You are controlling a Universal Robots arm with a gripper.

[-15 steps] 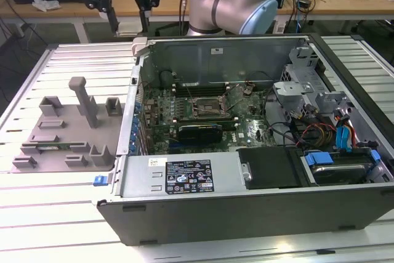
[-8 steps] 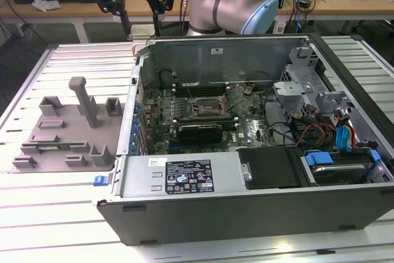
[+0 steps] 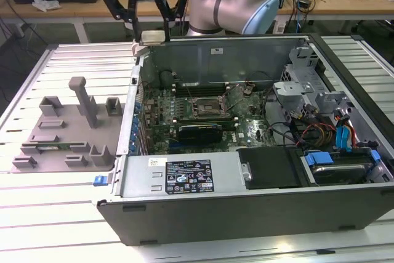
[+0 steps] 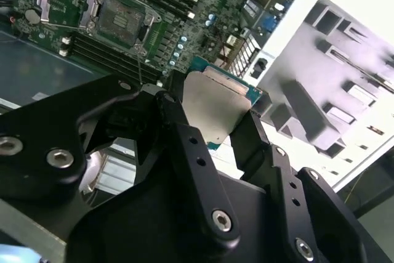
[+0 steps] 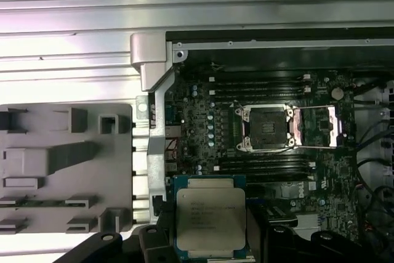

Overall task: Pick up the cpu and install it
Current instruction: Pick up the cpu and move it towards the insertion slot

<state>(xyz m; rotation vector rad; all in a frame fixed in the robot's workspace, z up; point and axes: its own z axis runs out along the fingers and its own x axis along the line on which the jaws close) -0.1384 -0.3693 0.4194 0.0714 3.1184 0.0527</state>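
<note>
The cpu (image 3: 152, 37), a flat square chip with a silvery metal top, hangs above the back corner of the open computer case at the exterior view's left. My gripper (image 3: 151, 29) is shut on it, a black finger on each side. Both wrist views show the cpu (image 4: 215, 112) (image 5: 210, 217) clamped by its edges between the fingers (image 4: 178, 133), lid facing the first wrist camera. The gripper (image 5: 210, 241) is held off to one side of the motherboard's socket (image 5: 266, 127), which stands open with its metal plate (image 5: 317, 126) flipped back. The socket (image 3: 206, 106) (image 4: 120, 16) looks vacant.
A grey holder tray (image 3: 61, 130) (image 5: 61, 164) with upright blocks lies beside the case at the exterior view's left. Memory slots flank the socket. The case wall (image 3: 246, 53), a drive cage (image 3: 301, 84), cables (image 3: 320, 130) and a power supply (image 3: 184, 177) ring the board.
</note>
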